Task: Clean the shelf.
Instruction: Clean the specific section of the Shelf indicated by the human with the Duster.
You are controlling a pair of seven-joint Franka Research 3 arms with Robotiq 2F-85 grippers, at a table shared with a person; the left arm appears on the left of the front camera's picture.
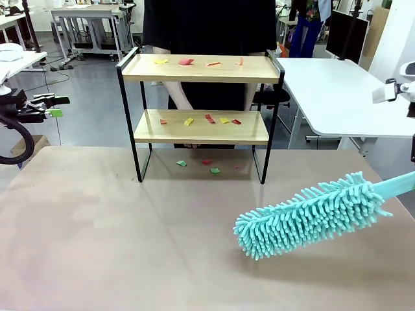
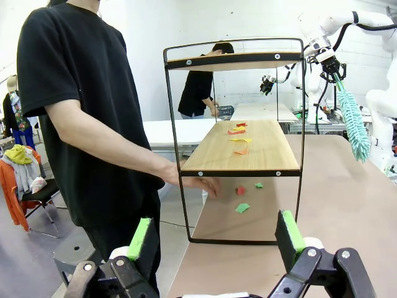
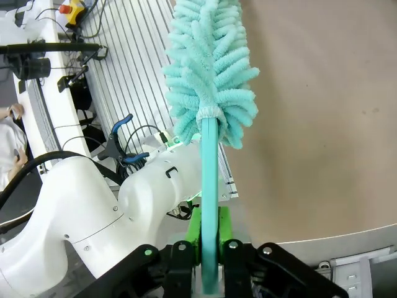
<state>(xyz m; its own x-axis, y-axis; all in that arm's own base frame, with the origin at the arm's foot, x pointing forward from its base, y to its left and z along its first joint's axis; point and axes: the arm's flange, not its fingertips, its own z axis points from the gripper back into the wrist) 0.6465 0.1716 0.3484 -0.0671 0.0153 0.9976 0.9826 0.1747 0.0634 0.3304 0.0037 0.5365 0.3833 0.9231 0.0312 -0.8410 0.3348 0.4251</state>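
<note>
Right claw [image 3: 209, 218] tight on duster [image 1: 311, 214], left claw [image 2: 215, 223] spread, tan table [image 1: 97, 227], desks [image 1: 337, 91] beyond.

My left tool [image 2: 215, 239] hovers off the far left corner of the table [image 1: 97, 227], fingers spread wide. My right tool [image 3: 209, 226], off the right edge, clamps a duster handle [image 3: 209, 167].

The person [image 2: 80, 93] is wearing a black short-sleeved T-shirt. The left tool [image 2: 216, 236] is showing black linked fingers, silver screws and bright green pads [image 2: 140, 238]. The right tool [image 3: 209, 233] is showing the same green; the right arm [image 2: 319, 22] is showing white rounded casing and a black cable [image 2: 372, 26].
</note>
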